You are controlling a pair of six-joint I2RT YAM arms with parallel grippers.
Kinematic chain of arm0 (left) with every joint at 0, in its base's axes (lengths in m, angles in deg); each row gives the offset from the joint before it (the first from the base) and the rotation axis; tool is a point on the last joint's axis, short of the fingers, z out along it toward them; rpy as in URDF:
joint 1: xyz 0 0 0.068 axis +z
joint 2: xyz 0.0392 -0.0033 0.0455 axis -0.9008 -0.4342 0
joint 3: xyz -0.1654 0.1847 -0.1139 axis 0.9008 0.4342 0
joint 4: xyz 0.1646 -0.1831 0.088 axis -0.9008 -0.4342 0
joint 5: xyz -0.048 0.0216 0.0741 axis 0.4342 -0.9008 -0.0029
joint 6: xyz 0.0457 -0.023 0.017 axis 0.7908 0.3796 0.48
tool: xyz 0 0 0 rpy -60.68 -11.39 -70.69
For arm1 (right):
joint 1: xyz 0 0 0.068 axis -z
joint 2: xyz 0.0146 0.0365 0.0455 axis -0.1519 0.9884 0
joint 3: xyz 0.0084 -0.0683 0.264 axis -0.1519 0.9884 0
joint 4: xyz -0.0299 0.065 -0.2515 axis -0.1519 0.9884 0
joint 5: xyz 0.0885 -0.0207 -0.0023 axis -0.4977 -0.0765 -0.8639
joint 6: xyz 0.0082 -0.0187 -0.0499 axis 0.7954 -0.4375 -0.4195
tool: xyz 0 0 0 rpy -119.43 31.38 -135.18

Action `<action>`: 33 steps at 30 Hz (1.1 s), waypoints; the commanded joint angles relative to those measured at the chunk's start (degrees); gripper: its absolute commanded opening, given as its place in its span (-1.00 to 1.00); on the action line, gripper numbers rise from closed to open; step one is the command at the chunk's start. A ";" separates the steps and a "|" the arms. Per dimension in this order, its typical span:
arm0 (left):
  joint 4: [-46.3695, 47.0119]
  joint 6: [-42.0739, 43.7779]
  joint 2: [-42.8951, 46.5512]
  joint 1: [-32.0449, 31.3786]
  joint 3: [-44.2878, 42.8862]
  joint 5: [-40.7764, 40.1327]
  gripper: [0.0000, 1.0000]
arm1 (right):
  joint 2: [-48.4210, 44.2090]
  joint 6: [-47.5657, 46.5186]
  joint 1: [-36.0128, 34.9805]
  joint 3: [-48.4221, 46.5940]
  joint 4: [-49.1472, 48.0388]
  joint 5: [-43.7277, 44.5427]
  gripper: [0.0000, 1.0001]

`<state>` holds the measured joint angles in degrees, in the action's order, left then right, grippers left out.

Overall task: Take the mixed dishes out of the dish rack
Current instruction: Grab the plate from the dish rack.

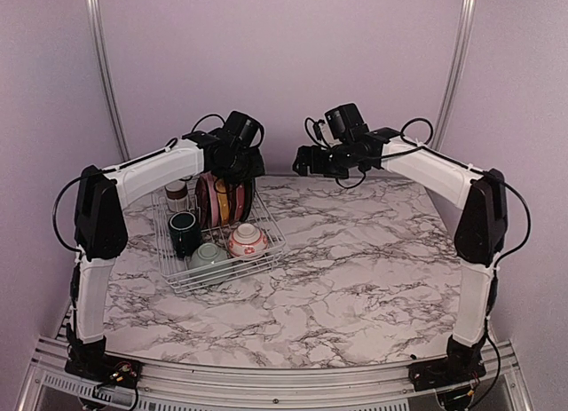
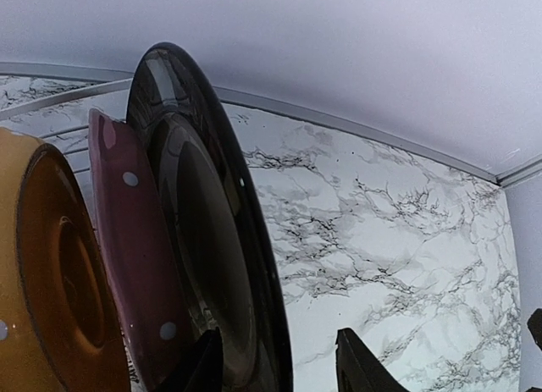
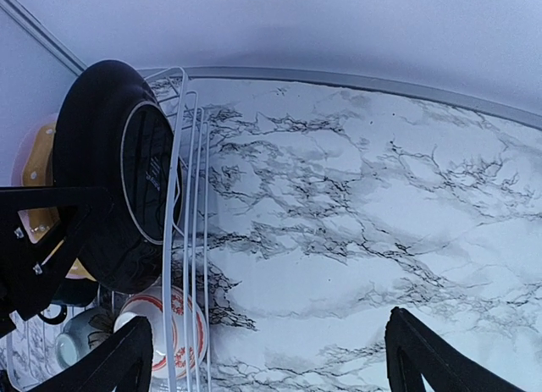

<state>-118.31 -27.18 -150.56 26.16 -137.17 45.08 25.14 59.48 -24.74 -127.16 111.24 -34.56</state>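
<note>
The white wire dish rack (image 1: 266, 251) stands on the left of the marble table. Plates stand upright in it: black (image 2: 203, 223), dotted dark red (image 2: 127, 265) and yellow (image 2: 51, 265). At its front are a dark green mug (image 1: 184, 232), a pale green bowl (image 1: 209, 256) and a floral bowl (image 1: 248, 241); a white-and-brown cup (image 1: 176, 193) is at the back. My left gripper (image 2: 279, 371) is open, its jaws straddling the black plate's rim. My right gripper (image 3: 271, 367) is wide open and empty, just right of the rack above the table.
The rack's wire side (image 3: 190, 197) and the floral bowl (image 3: 161, 324) lie by my right gripper's left finger. Bare marble table (image 1: 382, 260) spreads right and in front of the rack. Purple walls close the back and sides.
</note>
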 commanded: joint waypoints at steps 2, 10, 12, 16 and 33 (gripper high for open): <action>-2.13 -1.52 -1.22 -0.11 -2.76 -0.80 -0.21 | -3.12 0.49 0.78 1.22 -0.71 0.71 0.85; -2.86 -2.16 -1.02 -0.08 -3.27 -1.47 -0.39 | -3.67 0.41 0.76 1.85 -0.85 0.71 0.85; -3.00 -2.10 -0.94 -0.10 -3.27 -1.65 -0.45 | -3.69 0.41 0.75 1.85 -0.89 0.75 0.85; -3.19 -2.24 -0.99 -0.04 -3.60 -2.08 -0.51 | -3.87 0.44 0.77 2.02 -0.78 0.71 0.85; -3.51 -2.24 0.35 0.67 -3.98 -1.97 -1.00 | -4.39 0.38 0.85 2.61 -0.79 0.71 0.85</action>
<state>-121.29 -28.80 -150.65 26.49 -140.17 42.18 22.50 59.61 -24.45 -124.56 111.02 -34.50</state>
